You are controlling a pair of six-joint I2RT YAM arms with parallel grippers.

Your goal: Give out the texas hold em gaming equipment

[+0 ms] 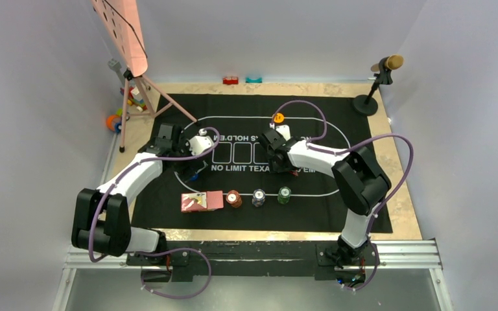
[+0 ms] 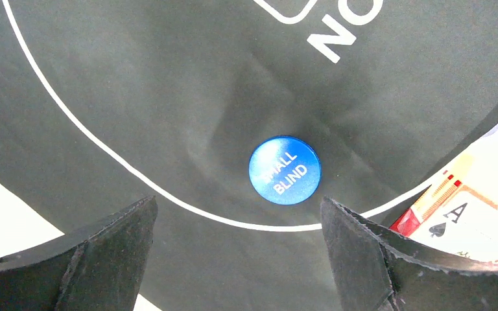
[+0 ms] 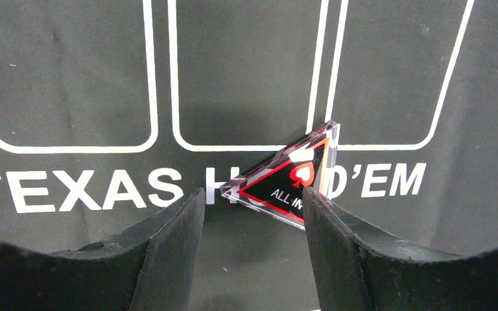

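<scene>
Three chip stacks — beside cards

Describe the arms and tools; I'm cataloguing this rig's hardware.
The left arm and right arm have white links, black joint housings and a purple cable along each. The left tool and right tool each have two black, rough wedge fingers.

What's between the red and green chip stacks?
The blue-grey chip stack, in a row with the red chip stack and green chip stack; seen in the top view.
</scene>
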